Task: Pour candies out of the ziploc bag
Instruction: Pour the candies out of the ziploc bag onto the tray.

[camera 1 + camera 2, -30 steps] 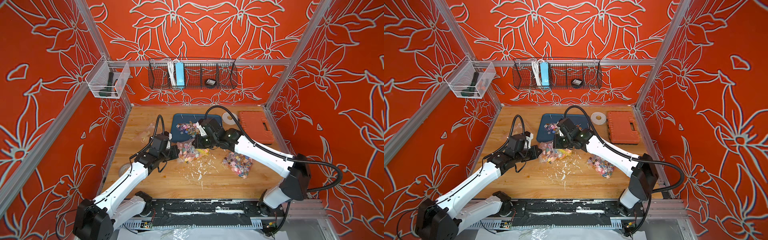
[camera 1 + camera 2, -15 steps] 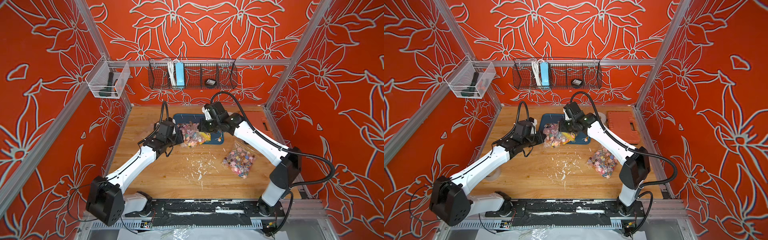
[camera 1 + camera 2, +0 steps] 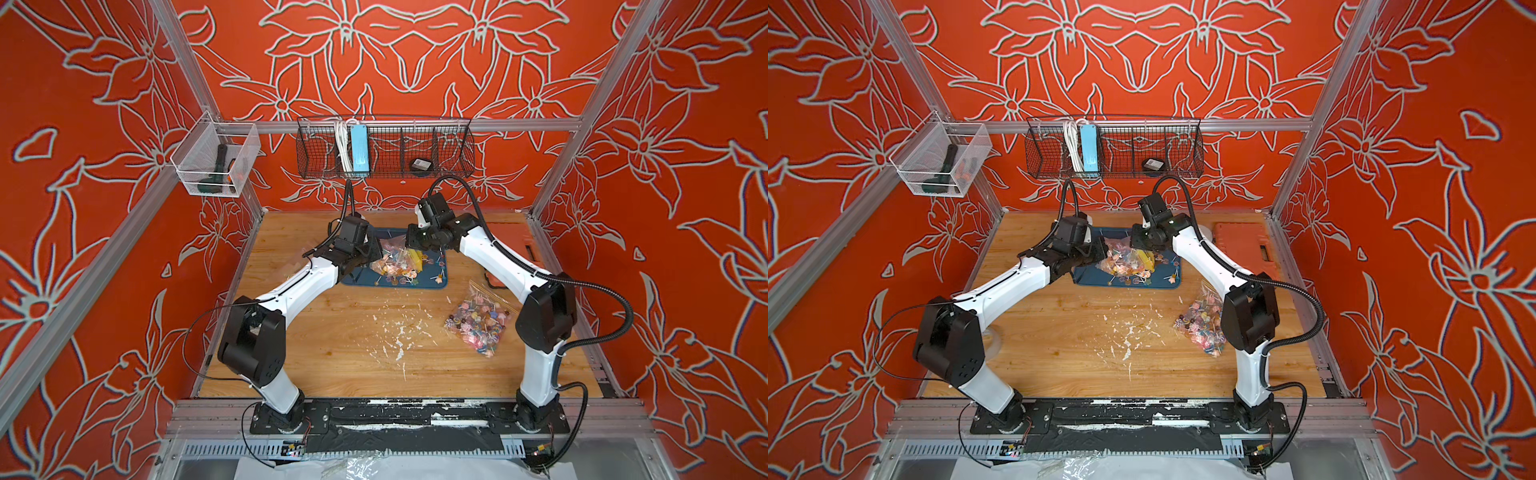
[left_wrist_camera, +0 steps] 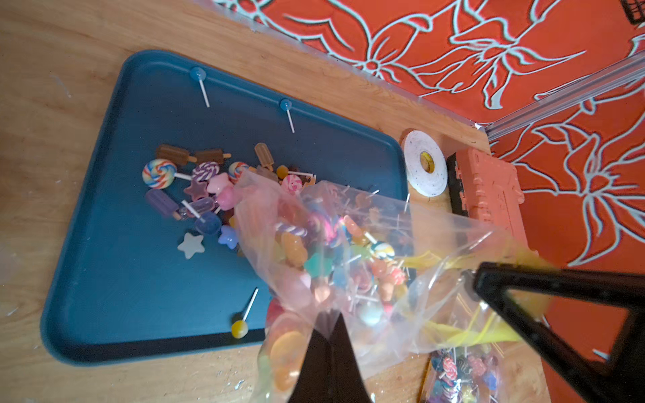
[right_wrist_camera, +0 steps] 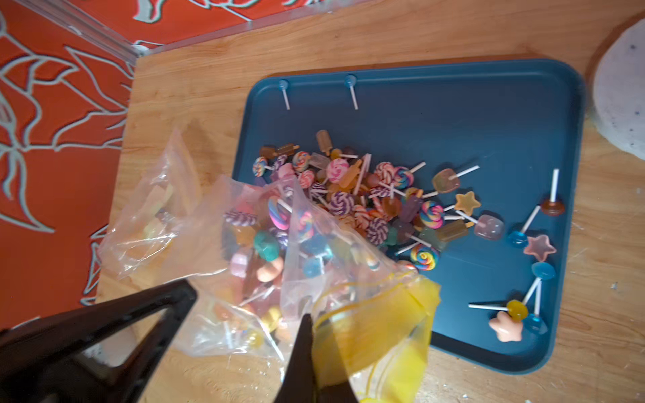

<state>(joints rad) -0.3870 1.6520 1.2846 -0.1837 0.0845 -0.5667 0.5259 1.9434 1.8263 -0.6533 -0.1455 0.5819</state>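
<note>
Both grippers hold a clear ziploc bag [image 3: 392, 259] [image 3: 1124, 261] just above a blue tray [image 3: 437, 283] [image 3: 1172, 285]. My left gripper [image 4: 328, 322] [image 3: 376, 253] is shut on a clear corner of the bag [image 4: 349, 251]. My right gripper [image 5: 307, 322] [image 3: 412, 243] is shut on the bag's [image 5: 265, 251] yellow zip edge. Many candies remain inside the bag. A pile of candies [image 5: 384, 202] [image 4: 195, 195] lies on the tray, with a few lollipops scattered toward its rim.
A second clear bag full of candies [image 3: 478, 324] [image 3: 1202, 326] lies on the wood near the right arm's elbow. An orange case [image 3: 1241, 245] [image 4: 488, 195] and a white tape roll [image 4: 425, 162] sit right of the tray. White scraps [image 3: 399, 332] litter the table's middle.
Both arms have carried the bag from the middle of the table back to above the blue tray, still gripping it at both ends.
</note>
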